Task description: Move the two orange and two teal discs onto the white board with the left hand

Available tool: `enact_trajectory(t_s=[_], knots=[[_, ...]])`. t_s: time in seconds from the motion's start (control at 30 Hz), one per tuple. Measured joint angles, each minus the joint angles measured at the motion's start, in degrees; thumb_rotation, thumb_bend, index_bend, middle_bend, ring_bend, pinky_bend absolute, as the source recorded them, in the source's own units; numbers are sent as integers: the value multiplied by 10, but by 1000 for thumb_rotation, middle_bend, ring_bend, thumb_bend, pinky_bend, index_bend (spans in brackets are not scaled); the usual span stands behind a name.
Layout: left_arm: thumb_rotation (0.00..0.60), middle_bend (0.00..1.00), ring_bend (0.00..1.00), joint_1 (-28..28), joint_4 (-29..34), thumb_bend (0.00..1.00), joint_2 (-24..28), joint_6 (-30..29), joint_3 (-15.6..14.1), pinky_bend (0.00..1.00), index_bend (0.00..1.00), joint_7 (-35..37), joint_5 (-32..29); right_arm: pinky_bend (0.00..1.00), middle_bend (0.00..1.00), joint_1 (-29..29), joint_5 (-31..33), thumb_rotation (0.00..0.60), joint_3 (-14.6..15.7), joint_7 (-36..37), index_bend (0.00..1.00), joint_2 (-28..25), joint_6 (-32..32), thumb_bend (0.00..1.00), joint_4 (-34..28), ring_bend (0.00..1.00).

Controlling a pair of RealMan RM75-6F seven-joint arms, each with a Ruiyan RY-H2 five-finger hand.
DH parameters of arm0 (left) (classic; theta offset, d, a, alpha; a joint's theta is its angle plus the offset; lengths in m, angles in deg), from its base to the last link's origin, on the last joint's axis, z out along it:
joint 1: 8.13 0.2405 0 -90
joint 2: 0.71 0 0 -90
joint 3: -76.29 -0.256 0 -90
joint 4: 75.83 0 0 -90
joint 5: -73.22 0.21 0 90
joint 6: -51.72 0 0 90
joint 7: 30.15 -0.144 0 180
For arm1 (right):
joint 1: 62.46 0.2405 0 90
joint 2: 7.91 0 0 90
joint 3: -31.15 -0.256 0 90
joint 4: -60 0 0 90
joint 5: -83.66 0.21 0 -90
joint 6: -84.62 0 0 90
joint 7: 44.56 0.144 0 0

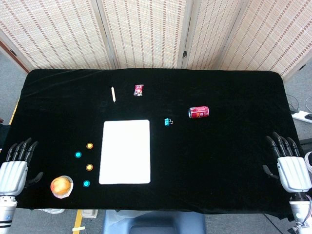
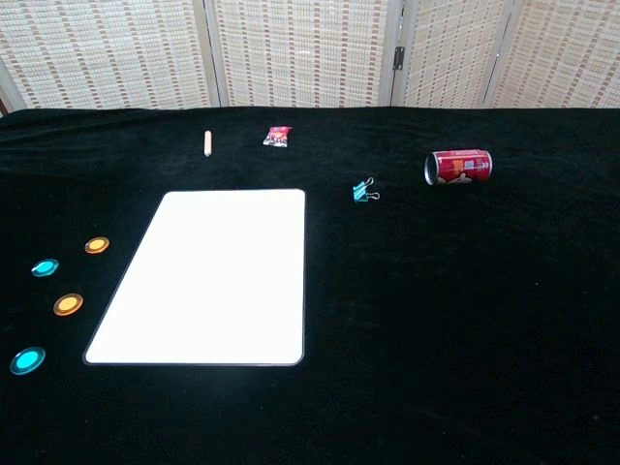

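Note:
The white board [image 1: 125,151] [image 2: 213,276] lies flat at the table's centre-left with nothing on it. To its left, on the black cloth, lie two orange discs [image 1: 89,145] [image 1: 89,167] and two teal discs [image 1: 78,155] [image 1: 86,184]. The chest view shows the same orange discs [image 2: 97,245] [image 2: 68,304] and teal discs [image 2: 45,267] [image 2: 27,360]. My left hand [image 1: 15,168] rests open at the table's left edge, well left of the discs. My right hand [image 1: 289,165] rests open at the right edge. Neither hand shows in the chest view.
A peach-coloured fruit in a white cup [image 1: 62,186] sits near the front left. Farther back lie a pale stick [image 1: 113,94], a red snack packet [image 1: 139,89], a teal binder clip [image 1: 168,121] and a red can on its side [image 1: 199,112].

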Motion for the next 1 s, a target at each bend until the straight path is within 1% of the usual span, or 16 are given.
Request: enact_trajectory(t_s=[0.37,0.47,0.53,0.73,0.83,1.0], knots=[[600,30,0,-7,-7,250,-6,6,0,0,109,7,3,36,28,-1,0,600,-2,5,0,-4,4,338,-1,74],[600,37,0,-12,-9,250,-5,8,2,0,131,18,7,36,27,-2,1,600,-3,7,0,-4,6,338,0,73],[600,45,1,-19,-11,253,-4,13,5,0,165,26,11,36,27,-1,1,600,-5,8,0,-5,6,339,1,74],[600,101,34,-60,-24,326,2,43,19,0,295,54,29,36,28,2,-2,600,-8,7,0,-14,8,338,-5,73],[600,117,43,-87,-38,341,1,69,27,0,329,69,37,36,27,2,0,600,-11,6,0,-18,8,338,-9,73],[600,127,48,-134,-66,344,-13,123,37,0,354,88,40,36,28,4,-3,600,-11,8,0,-21,9,338,-12,69]])
